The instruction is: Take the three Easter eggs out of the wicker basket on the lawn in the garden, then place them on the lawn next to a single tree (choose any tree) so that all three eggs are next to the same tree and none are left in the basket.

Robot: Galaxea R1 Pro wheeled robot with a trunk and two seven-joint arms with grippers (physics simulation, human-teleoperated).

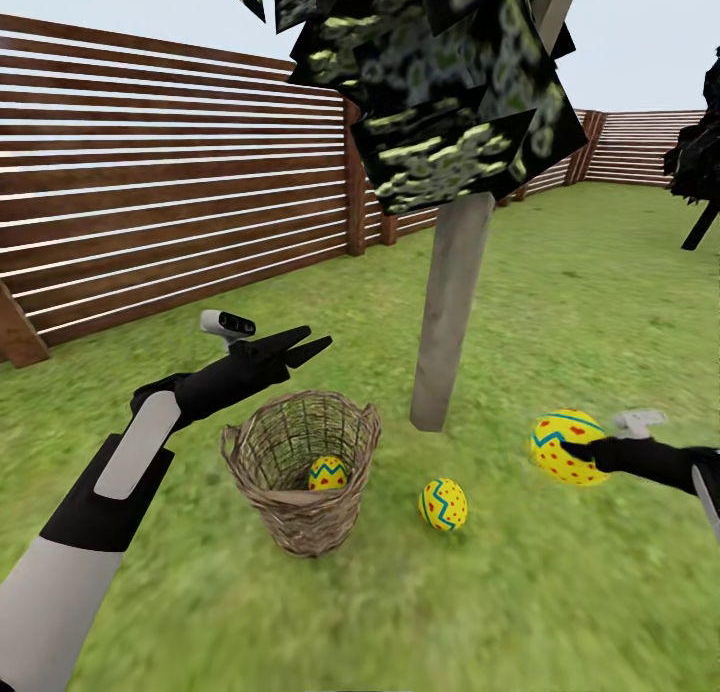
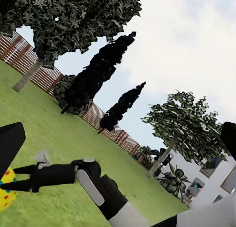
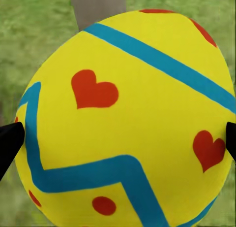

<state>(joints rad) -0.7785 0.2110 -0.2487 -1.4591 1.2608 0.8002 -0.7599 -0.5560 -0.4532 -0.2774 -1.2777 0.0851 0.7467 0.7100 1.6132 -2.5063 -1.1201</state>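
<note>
1. Yellow and zigzag-banded, one Easter egg (image 1: 567, 446) is sitting clamped in the right gripper (image 1: 590, 454), its jaws pressing on both sides, held above the lawn (image 1: 560, 592) at about 4 o'clock from the tree trunk (image 1: 452, 307).
2. A second egg (image 1: 443, 503) is lying on the grass to the right of the wicker basket (image 1: 300, 467), in front of the trunk's base.
3. A third egg (image 1: 328, 472) is resting inside the basket.
4. The left gripper (image 1: 305, 344) is hovering above the basket's 11 o'clock rim, jaws wide open and holding nothing.
5. A slatted wooden fence (image 1: 150, 182) is standing behind.

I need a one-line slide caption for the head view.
Right gripper holds one egg; one lies by the tree, one remains in the basket.
</note>
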